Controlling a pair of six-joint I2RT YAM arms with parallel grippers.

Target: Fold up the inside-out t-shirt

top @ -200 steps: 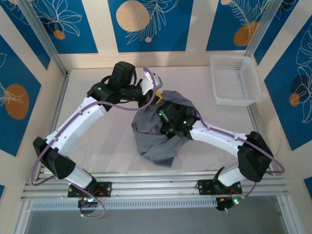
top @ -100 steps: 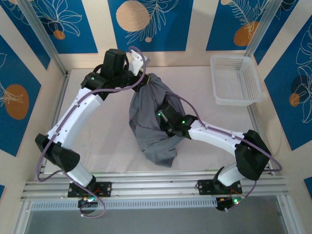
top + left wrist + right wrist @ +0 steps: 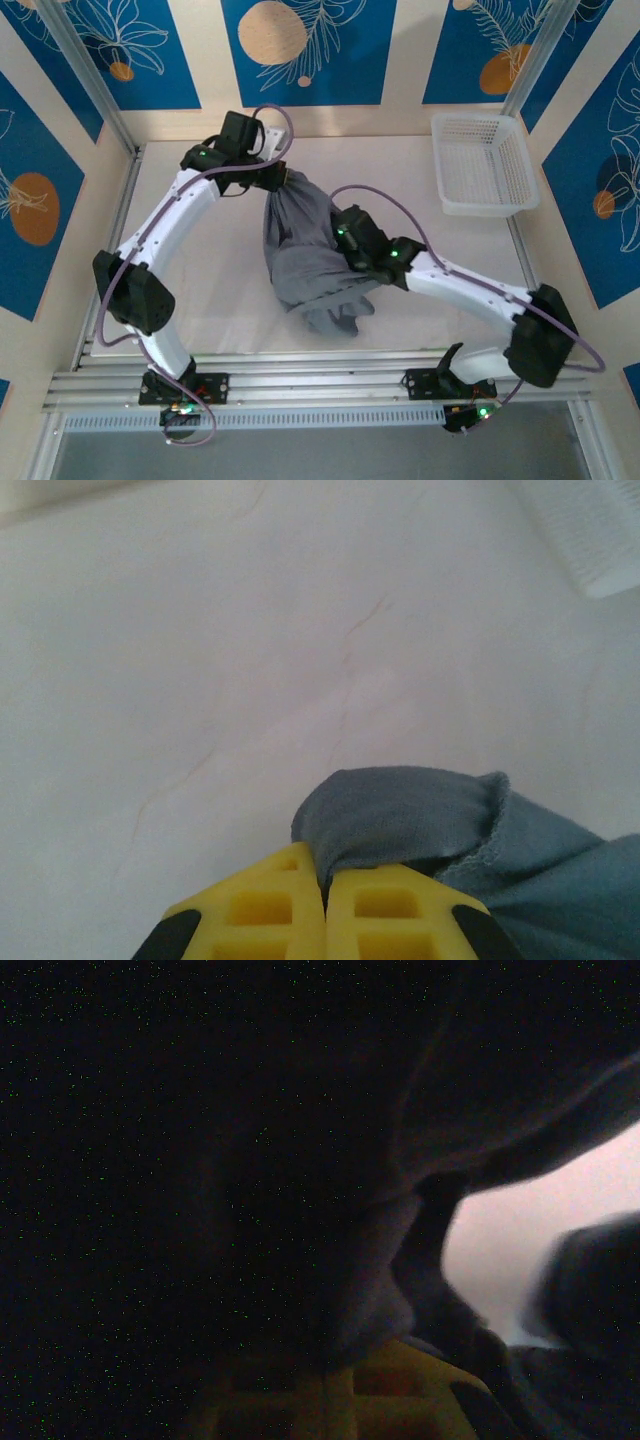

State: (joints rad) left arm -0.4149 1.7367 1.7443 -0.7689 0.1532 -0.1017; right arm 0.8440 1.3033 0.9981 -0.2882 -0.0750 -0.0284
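The grey t-shirt [image 3: 300,262] is held up over the middle of the table [image 3: 215,275], bunched up in a long lump. Its top end is pulled toward the upper left of the picture from above, where the left pincer [image 3: 277,183] has it. In the left wrist view the two yellow fingers [image 3: 260,912] are pressed tight together, and a folded edge of the t-shirt is pinched between them. The right pincer [image 3: 340,230] is at the right side of the lump, tucked into the cloth. Its wrist view is very dark, with grey cloth hanging over it. The fingers there are closed together and cloth comes up from between them. A white basket [image 3: 483,165] sits in the upper right, well apart from the t-shirt.
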